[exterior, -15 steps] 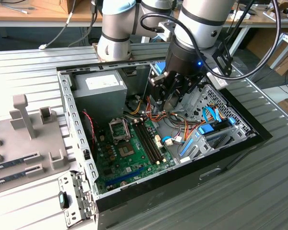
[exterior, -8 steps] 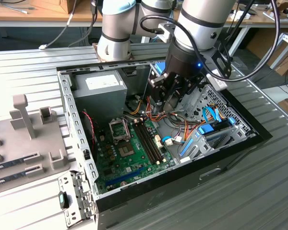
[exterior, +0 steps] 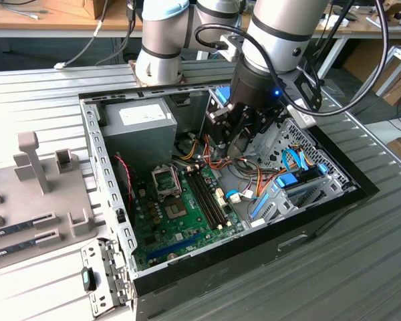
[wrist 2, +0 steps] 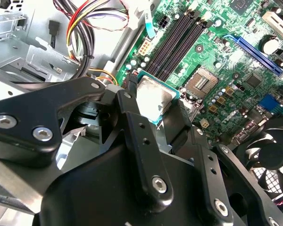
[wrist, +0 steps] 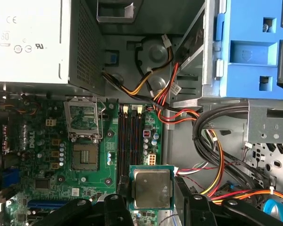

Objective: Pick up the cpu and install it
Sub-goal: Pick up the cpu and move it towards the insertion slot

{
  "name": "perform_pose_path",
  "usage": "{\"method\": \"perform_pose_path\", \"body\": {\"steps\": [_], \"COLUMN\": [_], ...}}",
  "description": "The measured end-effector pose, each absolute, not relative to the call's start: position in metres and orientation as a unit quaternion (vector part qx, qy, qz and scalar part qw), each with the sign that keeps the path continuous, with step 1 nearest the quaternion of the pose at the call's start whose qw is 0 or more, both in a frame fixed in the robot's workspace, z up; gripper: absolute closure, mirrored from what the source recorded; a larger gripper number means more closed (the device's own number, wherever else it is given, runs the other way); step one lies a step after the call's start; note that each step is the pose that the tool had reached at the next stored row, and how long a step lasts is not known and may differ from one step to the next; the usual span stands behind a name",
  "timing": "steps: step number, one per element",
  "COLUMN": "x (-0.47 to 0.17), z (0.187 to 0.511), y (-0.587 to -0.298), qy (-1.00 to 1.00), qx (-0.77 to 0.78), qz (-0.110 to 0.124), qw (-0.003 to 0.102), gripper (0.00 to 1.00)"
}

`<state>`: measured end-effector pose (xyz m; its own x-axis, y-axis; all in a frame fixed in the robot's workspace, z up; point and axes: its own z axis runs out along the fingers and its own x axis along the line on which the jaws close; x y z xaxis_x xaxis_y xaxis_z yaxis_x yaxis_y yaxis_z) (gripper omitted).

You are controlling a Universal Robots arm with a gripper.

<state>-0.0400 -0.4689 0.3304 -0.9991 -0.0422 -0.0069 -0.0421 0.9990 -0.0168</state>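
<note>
Quick status on the CPU install. The pickup part looks done: the gripper (wrist: 151,200) has its fingers (wrist 2: 134,127) clenched on two opposite edges of the cpu (wrist: 151,188). In both wrist views the chip sits flat between them, metal lid facing the cameras and the green rim showing where the fingers don't hide it.

The install part is not done. The socket (wrist: 85,157) on the motherboard (wrist: 85,186) is bare: you can see the contact field, and its load plate (wrist: 81,117) is flipped open just beside it, so it's ready to take the chip.

The cpu isn't over the socket though. In the first wrist view it's off to one side of the socket, down by the end of the memory slots (wrist: 129,141), which run between the two. In the exterior view the gripper (exterior: 244,130) hangs inside the open case (exterior: 334,200) well above the socket's level and well apart from it, closer to the bundle of cables (exterior: 254,177) than to the socket. The power supply (exterior: 137,127) sits on the socket's other side.

So I'd call it about halfway — chip grabbed and carried into the case, but lining it up over the socket, seating it and closing the load plate are all left.
</note>
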Motion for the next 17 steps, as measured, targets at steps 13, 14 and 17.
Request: {"method": "perform_pose_path", "body": {"steps": [13, 14, 17], "x": [-0.0401, -0.0401, -0.0401], "z": [0.3271, 0.3267, 0.3257], "y": [-0.4705, -0.4707, -0.4710], "qy": [1.000, 1.000, 1.000], "qx": [-0.021, -0.021, -0.021], "qz": [-0.008, -0.008, -0.008], "qw": [0.004, 0.004, 0.004], "gripper": [0.53, 0.53, 0.53]}}
